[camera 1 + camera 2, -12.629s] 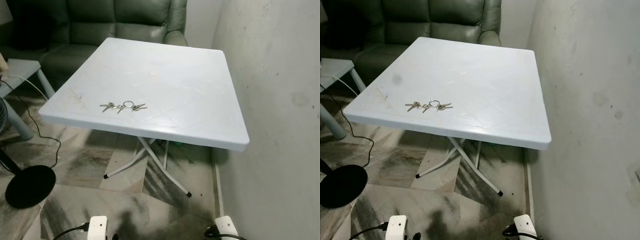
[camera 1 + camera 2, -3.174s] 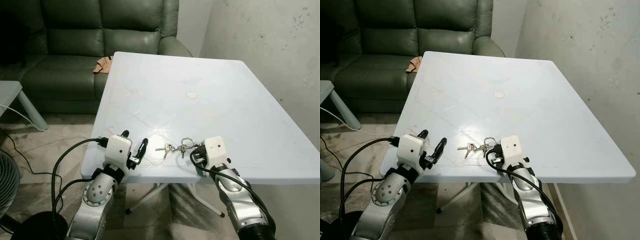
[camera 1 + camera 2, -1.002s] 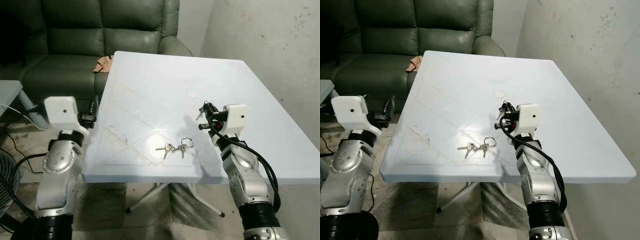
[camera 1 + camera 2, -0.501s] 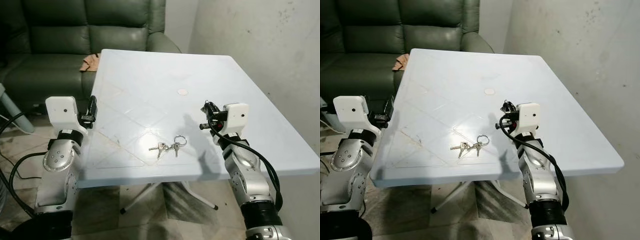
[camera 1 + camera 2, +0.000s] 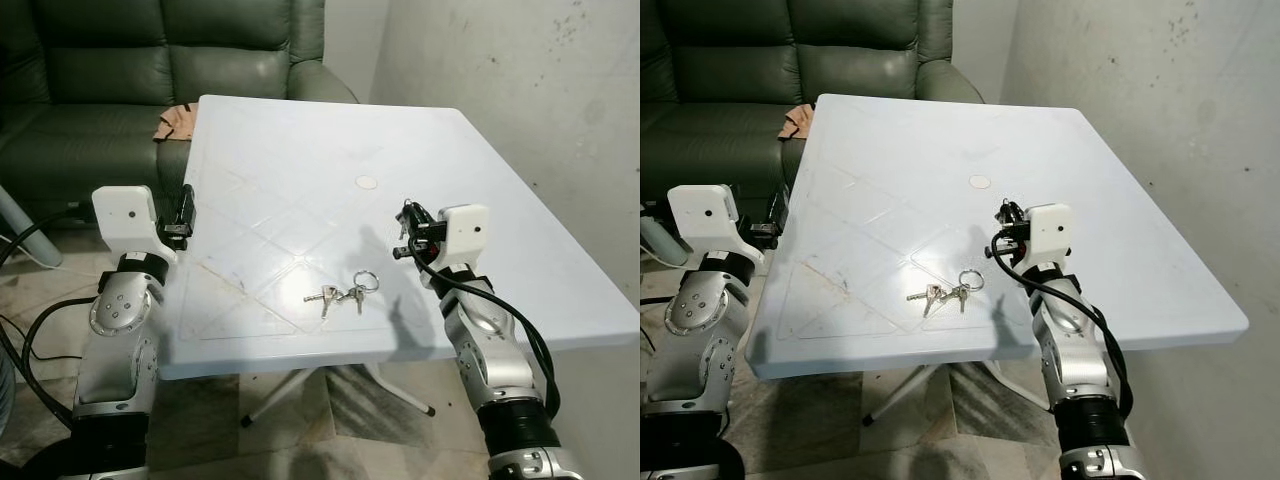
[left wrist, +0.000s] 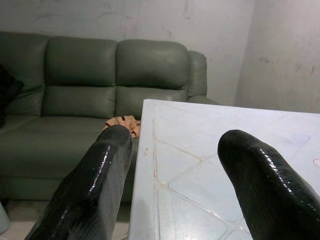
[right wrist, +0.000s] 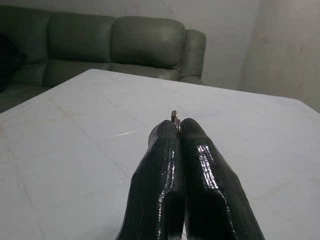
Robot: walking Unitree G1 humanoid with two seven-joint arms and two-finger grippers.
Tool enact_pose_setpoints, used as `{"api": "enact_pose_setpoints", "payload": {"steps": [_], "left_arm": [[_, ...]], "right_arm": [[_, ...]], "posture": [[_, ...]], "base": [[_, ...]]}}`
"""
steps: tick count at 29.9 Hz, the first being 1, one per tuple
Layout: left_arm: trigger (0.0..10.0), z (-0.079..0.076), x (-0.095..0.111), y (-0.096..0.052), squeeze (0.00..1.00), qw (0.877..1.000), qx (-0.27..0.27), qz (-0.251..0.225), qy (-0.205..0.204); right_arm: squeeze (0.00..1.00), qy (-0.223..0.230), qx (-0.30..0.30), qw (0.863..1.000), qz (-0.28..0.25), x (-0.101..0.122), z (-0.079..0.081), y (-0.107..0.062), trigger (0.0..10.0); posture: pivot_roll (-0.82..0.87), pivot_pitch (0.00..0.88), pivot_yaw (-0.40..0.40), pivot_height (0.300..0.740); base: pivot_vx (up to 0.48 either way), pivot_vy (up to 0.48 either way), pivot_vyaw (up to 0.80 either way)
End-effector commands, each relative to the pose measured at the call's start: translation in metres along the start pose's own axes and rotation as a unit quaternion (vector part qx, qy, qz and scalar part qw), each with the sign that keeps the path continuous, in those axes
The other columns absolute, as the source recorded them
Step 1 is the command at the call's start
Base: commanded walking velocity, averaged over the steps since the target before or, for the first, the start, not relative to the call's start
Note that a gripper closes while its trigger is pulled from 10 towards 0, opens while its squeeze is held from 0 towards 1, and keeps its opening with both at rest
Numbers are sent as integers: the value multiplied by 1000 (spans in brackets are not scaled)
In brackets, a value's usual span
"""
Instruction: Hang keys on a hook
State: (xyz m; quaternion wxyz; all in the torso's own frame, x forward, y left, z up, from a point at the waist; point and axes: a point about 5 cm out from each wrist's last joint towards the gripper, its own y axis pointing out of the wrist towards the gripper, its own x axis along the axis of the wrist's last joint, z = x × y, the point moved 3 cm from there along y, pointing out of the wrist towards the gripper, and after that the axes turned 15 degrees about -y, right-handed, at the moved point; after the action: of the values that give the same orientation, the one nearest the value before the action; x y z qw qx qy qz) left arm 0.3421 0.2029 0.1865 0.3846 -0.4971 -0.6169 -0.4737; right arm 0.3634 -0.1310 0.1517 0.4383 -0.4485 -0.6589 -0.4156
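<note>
Fingers (image 6: 100, 185) of the left gripper (image 5: 186, 210) stand spread apart beside the left edge of the white square plastic table (image 5: 480, 190), grasping nothing. Near the table's front edge lies the bunch of silver metal keys on a ring (image 5: 343, 293), flat and untouched. Right gripper (image 5: 404, 232), raised above the table just right of the keys, has its fingers pressed together; a small metal ring shows at their tips.

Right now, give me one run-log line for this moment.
key bunch: flat on white table, ungrasped | right pincer: shut on small metal ring, raised over table | left pincer: open, beside table edge
</note>
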Motion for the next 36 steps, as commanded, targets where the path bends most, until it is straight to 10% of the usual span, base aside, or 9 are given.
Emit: {"api": "enact_pose_setpoints", "payload": {"steps": [1,36], "left_arm": [[10000,-1,-1,2,0,1000,-2,2,-2],[10000,0,-4,4,0,1000,10,12,-7]], "right_arm": [[0,-2,-3,1000,-2,2,-1,2,10000],[0,-3,4,1000,3,0,1,3,10000]], "posture": [[-92,0,-63,740],[-88,0,-66,740]], "base": [[0,0,-769],[0,53,-769]]}}
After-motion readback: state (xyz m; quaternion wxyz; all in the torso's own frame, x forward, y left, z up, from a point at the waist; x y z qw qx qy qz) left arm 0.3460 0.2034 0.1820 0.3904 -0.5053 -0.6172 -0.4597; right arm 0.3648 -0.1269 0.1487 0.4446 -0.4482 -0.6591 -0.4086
